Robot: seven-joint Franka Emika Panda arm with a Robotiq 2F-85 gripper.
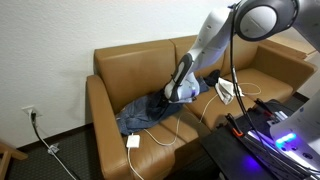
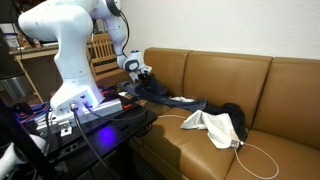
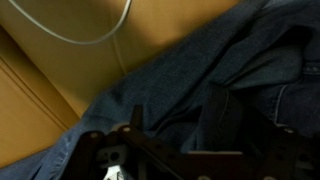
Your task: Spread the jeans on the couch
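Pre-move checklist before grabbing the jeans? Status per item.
1. Tool open: ok.
2. Tool over jeans: ok, denim fills the wrist view.
3. Jeans already flat: not ok, rumpled.
4. Fabric between the fingers: cannot tell.
5. Cable off the grasp spot: ok, it lies on bare couch leather beside the denim.
6. Next cushion free for spreading: not ok, a white cloth lies there.

The jeans, medium-blue denim, lie rumpled and bunched directly beneath the gripper, trailing from it lengthwise along the seat. They rest on the couch, tan-brown leather with boxy arms and a low back, which extends to both sides of the gripper.
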